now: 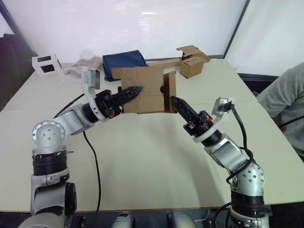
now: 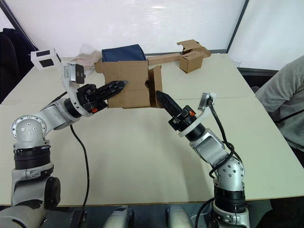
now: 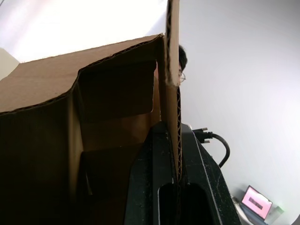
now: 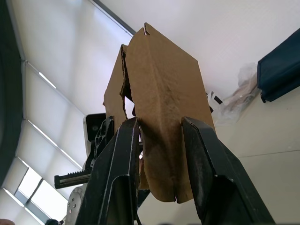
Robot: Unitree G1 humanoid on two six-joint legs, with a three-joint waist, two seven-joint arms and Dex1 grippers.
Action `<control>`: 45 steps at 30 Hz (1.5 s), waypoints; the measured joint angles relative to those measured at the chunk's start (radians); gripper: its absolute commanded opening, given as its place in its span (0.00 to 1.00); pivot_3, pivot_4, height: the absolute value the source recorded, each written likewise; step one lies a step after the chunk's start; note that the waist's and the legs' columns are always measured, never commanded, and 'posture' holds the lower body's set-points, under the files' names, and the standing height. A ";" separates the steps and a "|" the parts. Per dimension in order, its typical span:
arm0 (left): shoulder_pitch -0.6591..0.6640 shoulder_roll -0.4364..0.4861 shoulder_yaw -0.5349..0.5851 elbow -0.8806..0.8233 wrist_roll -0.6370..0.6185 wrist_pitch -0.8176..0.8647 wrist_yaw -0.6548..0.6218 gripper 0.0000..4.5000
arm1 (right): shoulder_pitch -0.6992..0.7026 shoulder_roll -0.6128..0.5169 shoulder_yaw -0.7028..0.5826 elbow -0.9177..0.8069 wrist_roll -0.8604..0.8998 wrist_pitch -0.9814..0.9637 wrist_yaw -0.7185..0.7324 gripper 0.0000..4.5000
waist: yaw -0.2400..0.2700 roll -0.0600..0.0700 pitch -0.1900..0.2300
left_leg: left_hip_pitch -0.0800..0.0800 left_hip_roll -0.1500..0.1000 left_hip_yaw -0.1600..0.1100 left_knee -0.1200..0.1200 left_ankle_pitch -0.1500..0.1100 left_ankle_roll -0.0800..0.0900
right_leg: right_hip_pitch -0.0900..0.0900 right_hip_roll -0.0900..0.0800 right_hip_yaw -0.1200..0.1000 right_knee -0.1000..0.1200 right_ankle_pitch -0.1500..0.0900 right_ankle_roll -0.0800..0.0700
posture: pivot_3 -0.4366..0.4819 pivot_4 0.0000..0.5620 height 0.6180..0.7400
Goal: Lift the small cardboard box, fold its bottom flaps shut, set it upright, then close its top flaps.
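The small cardboard box (image 1: 145,90) is held clear of the pale table (image 1: 142,156), above its middle-rear area and between the two arms. The left gripper (image 1: 134,91) reaches in from the box's left side; in the left wrist view its black fingers (image 3: 164,178) are clamped on the edge of a single corrugated wall, with the box's hollow interior visible alongside. The right gripper (image 1: 178,103) meets the box at its lower right corner, where one flap (image 1: 170,91) stands turned out edge-on; in the right wrist view its fingers (image 4: 115,178) are spread to either side of a brown flap (image 4: 164,112), and contact cannot be confirmed. Behind the box lie a dark blue bag (image 1: 124,61), a second brown box (image 1: 192,64) joined to a cardboard strip, and a small white box (image 1: 46,64). A person's grey sleeve (image 1: 285,102) is present at the table's right edge
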 measured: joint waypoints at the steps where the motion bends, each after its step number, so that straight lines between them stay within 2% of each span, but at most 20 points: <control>1: 0.000 0.000 0.000 -0.002 0.000 0.000 0.000 0.00 | 0.000 0.000 0.001 0.000 -0.005 -0.002 0.000 0.31 | 0.000 0.000 0.000 | 0.000 0.000 0.000 0.000 0.000 0.000 | 0.000 0.000 0.000 0.000 0.000 0.000 | 0.48 0.27 1.00; 13: 0.005 0.001 0.000 -0.007 -0.002 0.000 0.000 0.00 | -0.015 -0.001 0.004 0.000 -0.009 -0.008 -0.011 0.31 | 0.000 0.000 0.000 | 0.000 0.000 0.000 0.000 0.000 0.000 | 0.000 0.000 0.000 0.000 0.000 0.000 | 0.48 0.27 1.00; 16: 0.005 0.001 0.000 -0.007 -0.002 0.000 0.000 0.00 | -0.015 -0.001 0.005 0.000 -0.009 -0.009 -0.015 0.18 | 0.000 0.000 0.000 | 0.000 0.000 0.000 0.000 0.000 0.000 | 0.000 0.000 0.000 0.000 0.000 0.000 | 0.48 0.27 1.00; 18: 0.006 0.002 0.000 -0.007 -0.002 0.000 0.000 0.00 | -0.015 -0.001 0.005 -0.002 -0.009 -0.009 -0.018 0.02 | 0.000 0.000 0.000 | 0.000 0.000 0.000 0.000 0.000 0.000 | 0.000 0.000 0.000 0.000 0.000 0.000 | 0.48 0.27 1.00; 19: 0.006 0.002 0.000 -0.007 -0.002 0.000 0.000 0.00 | -0.015 -0.001 0.005 -0.004 -0.009 -0.009 -0.019 0.01 | 0.000 0.000 0.000 | 0.000 0.000 0.000 0.000 0.000 0.000 | 0.000 0.000 0.000 0.000 0.000 0.000 | 0.48 0.27 1.00; 36: 0.027 0.002 0.000 -0.014 -0.009 0.000 0.004 0.00 | -0.032 -0.012 0.015 -0.009 -0.005 -0.011 -0.050 0.01 | 0.000 0.000 0.000 | 0.000 0.000 0.000 0.000 0.000 0.000 | 0.000 0.000 0.000 0.000 0.000 0.000 | 0.48 0.27 1.00; 38: 0.027 0.002 0.000 -0.014 -0.009 0.000 0.005 0.00 | -0.032 -0.006 0.003 -0.009 0.022 -0.013 -0.050 0.12 | 0.001 0.000 0.000 | 0.000 0.000 0.000 0.000 0.000 0.000 | 0.000 0.000 0.000 0.000 0.000 0.000 | 0.48 0.27 1.00; 41: 0.026 0.003 0.000 -0.014 -0.010 0.000 0.007 0.00 | -0.032 -0.006 -0.002 -0.009 0.053 -0.013 -0.050 0.34 | 0.000 0.000 0.000 | 0.000 0.000 0.000 0.000 0.000 0.000 | 0.000 0.000 0.000 0.000 0.000 0.000 | 0.48 0.27 1.00; 45: 0.026 0.003 0.000 -0.013 -0.011 0.000 0.009 0.00 | -0.018 0.000 -0.002 -0.010 0.075 -0.013 -0.055 0.34 | 0.000 0.000 0.000 | 0.000 0.000 0.000 0.000 0.000 0.000 | 0.000 0.000 0.000 0.000 0.000 0.000 | 0.48 0.27 1.00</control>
